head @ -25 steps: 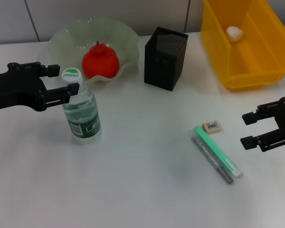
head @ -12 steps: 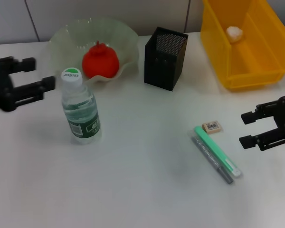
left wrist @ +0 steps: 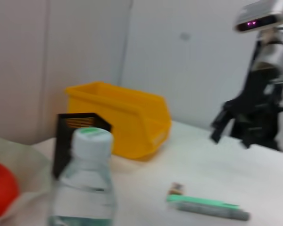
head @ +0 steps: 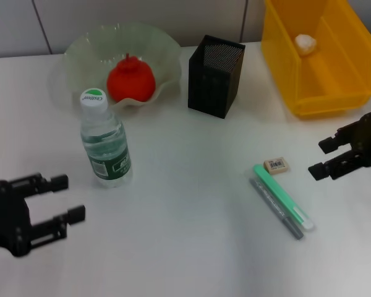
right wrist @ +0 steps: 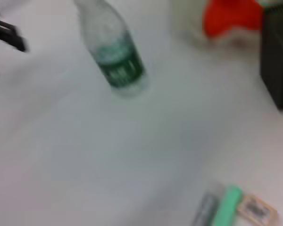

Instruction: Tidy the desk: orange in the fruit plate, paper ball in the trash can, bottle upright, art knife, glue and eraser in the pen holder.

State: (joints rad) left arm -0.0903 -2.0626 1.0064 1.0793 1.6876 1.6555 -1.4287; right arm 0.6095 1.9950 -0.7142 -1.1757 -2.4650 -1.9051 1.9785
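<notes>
Small clear plastic water bottle with green label (head: 105, 141) stands upright left of centre on the white surface (head: 185, 247), so that step looks done. Squat red-orange fruit (head: 130, 78) sits inside the wavy pale-green translucent bowl (head: 80, 49) at upper left; white paper ball (head: 305, 42) lies in the bright yellow bin (head: 352, 68) at upper right. Left tool (head: 55, 201) at lower left, fingers spread, empty, well apart from the bottle. Right tool (head: 324, 158) at right edge, fingers spread, empty, near the tiny beige eraser (head: 276, 164), likely next target. Mint-green stick (head: 283, 197) and grey pen-like knife (head: 276, 209) lie side by side just below the eraser. Square black mesh cup (head: 214, 75) top centre, apparently awaiting them.
</notes>
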